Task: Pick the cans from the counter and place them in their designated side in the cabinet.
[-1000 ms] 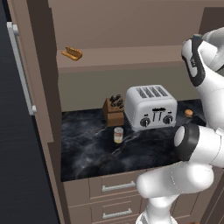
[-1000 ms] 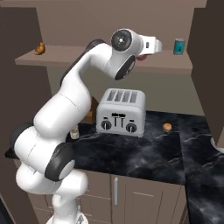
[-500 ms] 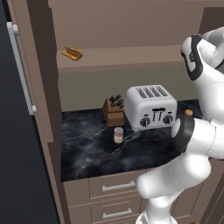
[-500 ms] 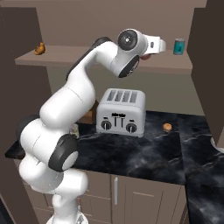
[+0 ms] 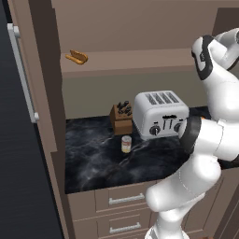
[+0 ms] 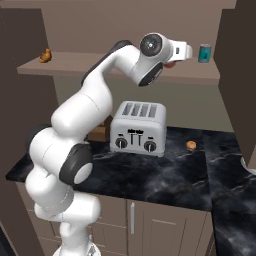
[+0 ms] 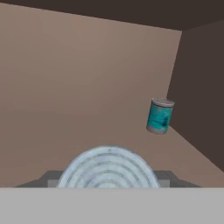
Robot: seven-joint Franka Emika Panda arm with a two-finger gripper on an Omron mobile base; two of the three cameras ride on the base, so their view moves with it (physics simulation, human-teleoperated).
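The arm is raised to shelf height, with the claw reaching into the right part of the cabinet. A red can shows at its tip in the right base view. In the hand view, a ribbed pale can top sits between the finger tips at the bottom. The claw is therefore closed on this can, its jaws held apart only by the can's width.

The can hangs just above the shelf board, to the left of the teal can standing at the far right end. Judgement: the teal can marks the side meant for cans, so the carried can is being brought beside it. It is not yet set down.

The second can, cream with a red band, stands on the worktop in front of the knife block, left of the toaster. A bread item lies at the shelf's left end, well apart from the cans' side. A small orange item rests on the worktop right of the toaster.
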